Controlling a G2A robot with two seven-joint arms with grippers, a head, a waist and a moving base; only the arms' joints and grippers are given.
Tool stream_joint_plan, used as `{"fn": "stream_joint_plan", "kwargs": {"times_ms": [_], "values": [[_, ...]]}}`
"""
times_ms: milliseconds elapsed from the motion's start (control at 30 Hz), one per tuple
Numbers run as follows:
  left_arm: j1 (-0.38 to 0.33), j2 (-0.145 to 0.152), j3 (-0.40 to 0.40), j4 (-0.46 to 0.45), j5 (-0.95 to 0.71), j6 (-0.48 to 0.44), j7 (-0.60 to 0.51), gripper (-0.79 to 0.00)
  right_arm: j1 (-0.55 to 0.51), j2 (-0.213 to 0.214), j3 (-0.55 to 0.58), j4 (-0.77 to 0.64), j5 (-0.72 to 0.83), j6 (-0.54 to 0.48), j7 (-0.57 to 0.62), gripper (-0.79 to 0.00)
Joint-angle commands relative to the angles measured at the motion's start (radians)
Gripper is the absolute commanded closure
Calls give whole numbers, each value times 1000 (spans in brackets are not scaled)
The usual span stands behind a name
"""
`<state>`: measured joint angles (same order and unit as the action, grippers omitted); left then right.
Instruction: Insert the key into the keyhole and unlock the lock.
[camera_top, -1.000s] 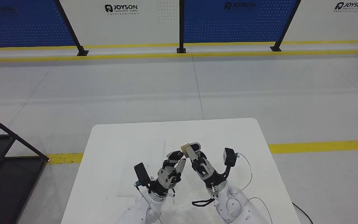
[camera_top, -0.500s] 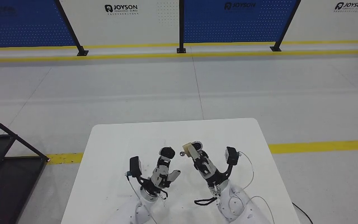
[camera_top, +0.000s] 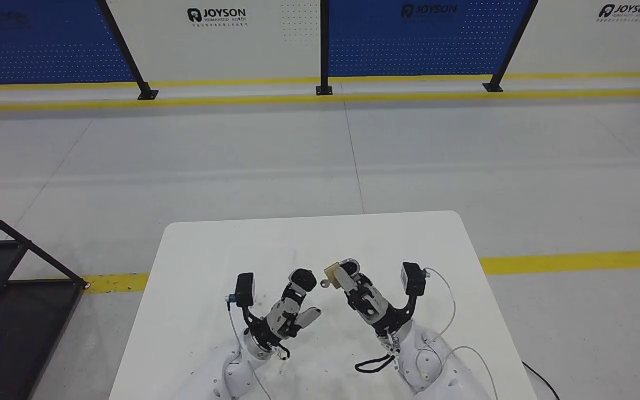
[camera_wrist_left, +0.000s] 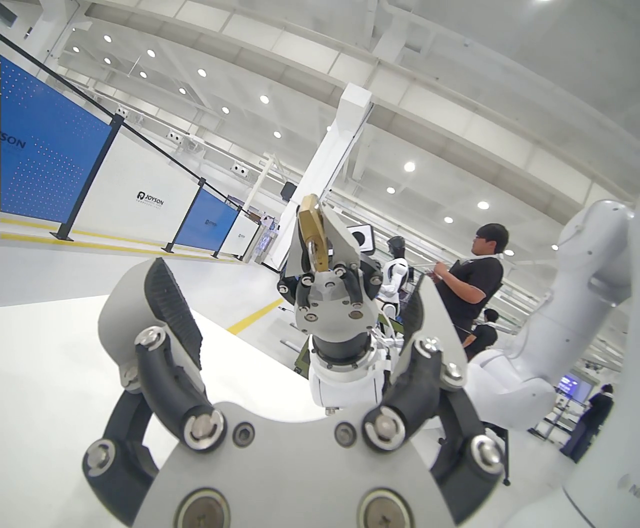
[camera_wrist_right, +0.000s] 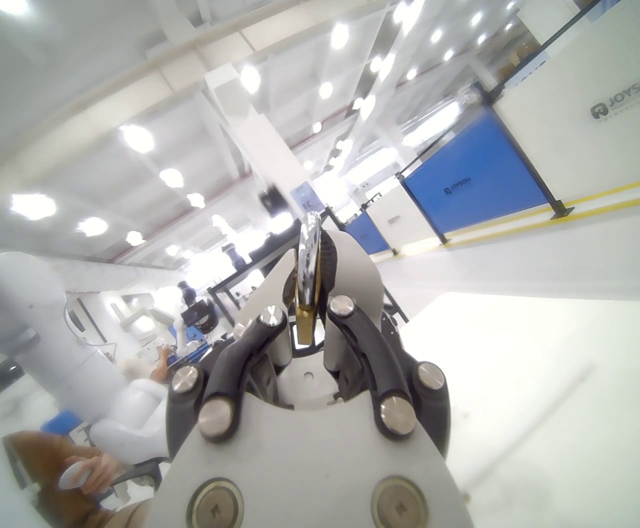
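A brass padlock (camera_top: 333, 271) is held up above the white table (camera_top: 200, 270), and my right gripper (camera_top: 341, 274) is shut on it. In the right wrist view the padlock (camera_wrist_right: 305, 295) sits edge-on between the fingers, with silvery metal at its top. My left gripper (camera_top: 303, 296) is open and empty, a short way to the left of the lock. Seen from the left wrist, the padlock (camera_wrist_left: 313, 235) faces my left gripper (camera_wrist_left: 290, 295). A small silvery piece (camera_top: 325, 273) sticks out of the lock's left side. I cannot tell whether it is the key.
Both arms are over the near middle of the table. A black cable (camera_top: 372, 362) lies by the right arm's base. A dark cart frame (camera_top: 30, 270) stands off the table's left side.
A second ago my left gripper was right at the padlock. It has pulled back to the left and stands open. The right gripper and lock have barely moved.
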<state>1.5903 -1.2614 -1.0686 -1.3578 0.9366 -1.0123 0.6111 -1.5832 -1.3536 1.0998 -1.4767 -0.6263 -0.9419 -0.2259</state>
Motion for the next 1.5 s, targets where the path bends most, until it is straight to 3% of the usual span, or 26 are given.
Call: {"fn": "stream_joint_plan", "kwargs": {"times_ms": [0, 100, 200, 233, 433, 600, 933, 1167, 1233, 1467], "values": [[0, 1, 21, -5, -69, 0, -65, -785, -2, 1, -1, -8, 8, 16, 9, 0], [-12, 14, 54, -24, -229, 0, -168, -785, -8, 3, 1, -15, 15, 15, 22, 0], [-26, 37, 75, -42, -385, 0, -295, -520, -10, 6, 3, -20, 18, 20, 37, 0], [-30, 45, 76, -48, -431, 0, -333, -400, -11, 6, 3, -22, 20, 22, 41, 0], [-37, 80, 72, -80, -605, 0, -478, -234, -13, 9, -1, -30, 25, 32, 60, 0], [-44, 94, 76, -86, -658, 0, -549, -194, -16, 10, -2, -34, 25, 40, 58, 0], [-54, 102, 86, -81, -674, 0, -569, -49, -15, 12, -5, -36, 29, 47, 54, 0], [-60, 102, 96, -76, -675, 0, -564, -55, -15, 13, -6, -37, 27, 56, 47, 0], [-61, 103, 97, -75, -676, 0, -562, -89, -14, 14, -6, -38, 29, 58, 45, 0], [-64, 104, 103, -72, -680, 0, -560, -55, -13, 14, -7, -38, 33, 64, 38, 0]]}}
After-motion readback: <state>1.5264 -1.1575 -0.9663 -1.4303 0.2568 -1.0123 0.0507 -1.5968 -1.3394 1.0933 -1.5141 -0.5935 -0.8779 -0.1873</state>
